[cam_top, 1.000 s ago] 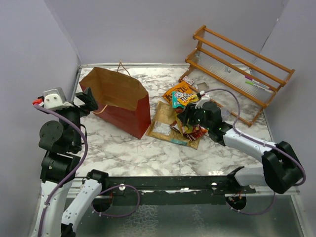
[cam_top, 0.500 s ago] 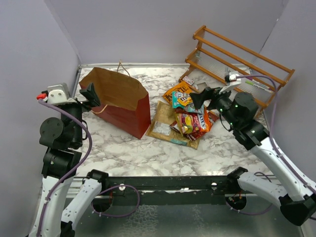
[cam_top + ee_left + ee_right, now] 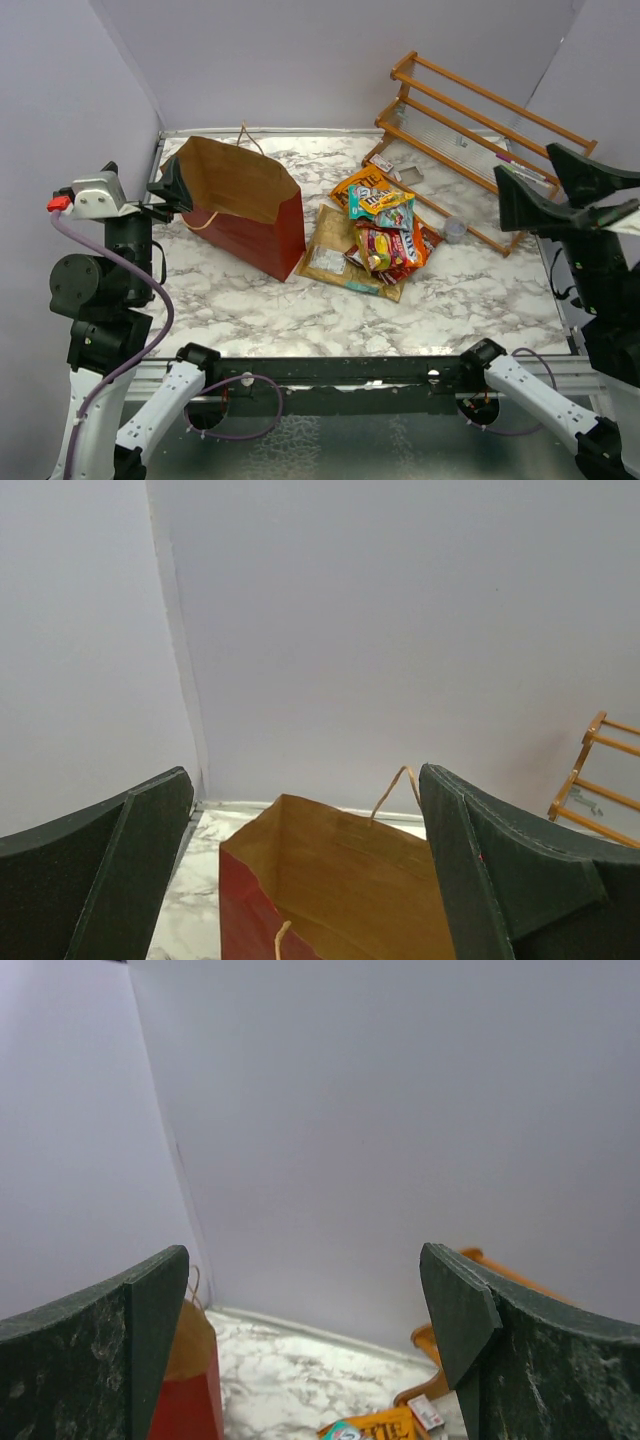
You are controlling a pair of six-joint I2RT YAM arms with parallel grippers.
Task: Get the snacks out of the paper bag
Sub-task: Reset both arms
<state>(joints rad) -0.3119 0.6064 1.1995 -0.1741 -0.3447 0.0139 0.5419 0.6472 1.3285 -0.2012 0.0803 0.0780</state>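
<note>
Snacks (image 3: 385, 235) heaped mid-table (image 3: 450, 290), just right of the open paper bag (image 3: 250, 205) near the far-left corner. Left gripper (image 3: 300, 780), apparently just clear of the bag's rim, and right gripper (image 3: 305, 1255) aloft, jaws wide, empty.

Matt paper bag (image 3: 262, 235), glossy snacks (image 3: 386, 238), wooden rack (image 3: 470, 130)

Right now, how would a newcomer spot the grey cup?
Find the wooden rack at the far right. By its near rail, right of the snack pile, stands the cup. It is small, round and plain grey; its neighbours are flat, colourful packets.
</note>
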